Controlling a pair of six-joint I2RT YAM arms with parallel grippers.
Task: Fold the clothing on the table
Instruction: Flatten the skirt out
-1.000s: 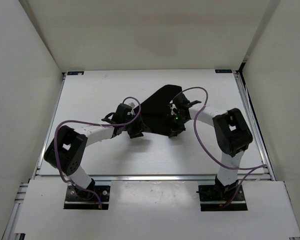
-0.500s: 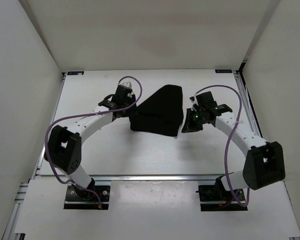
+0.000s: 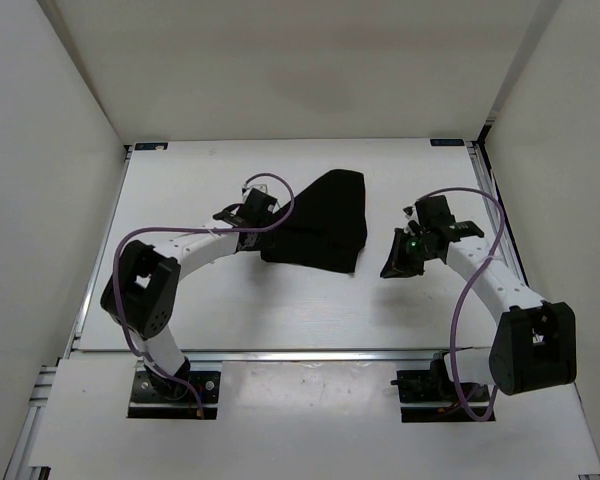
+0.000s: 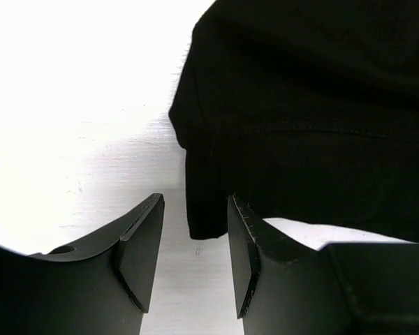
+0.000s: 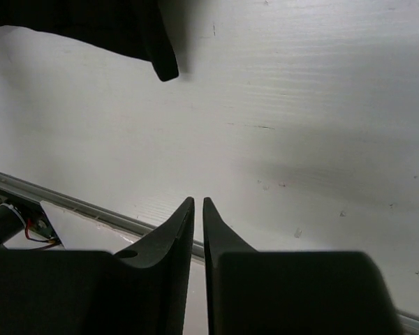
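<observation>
Clothing [image 3: 320, 225]: black, lying in a tapered, seemingly part-folded heap, mid-table [image 3: 180, 300].
Left gripper [image 4: 195, 206]: jaws apart, empty, at the cloth's near-left corner.
Right gripper [image 5: 198, 202]: nearly closed, empty, well apart to the right.
Step, as judged: taking hold for a fold.
Next move calls for: pinching that corner.

From above, my left gripper [image 3: 265, 222] sits black against the black clothing [image 3: 322, 220]. I cannot tell where it ends and the fabric begins, and the cloth's layers read as one dark patch. My right gripper [image 3: 390, 266] is too small overhead to read its jaws. The left wrist view cuts the clothing off at the top and right edges; the right wrist view shows only one corner, top left.
</observation>
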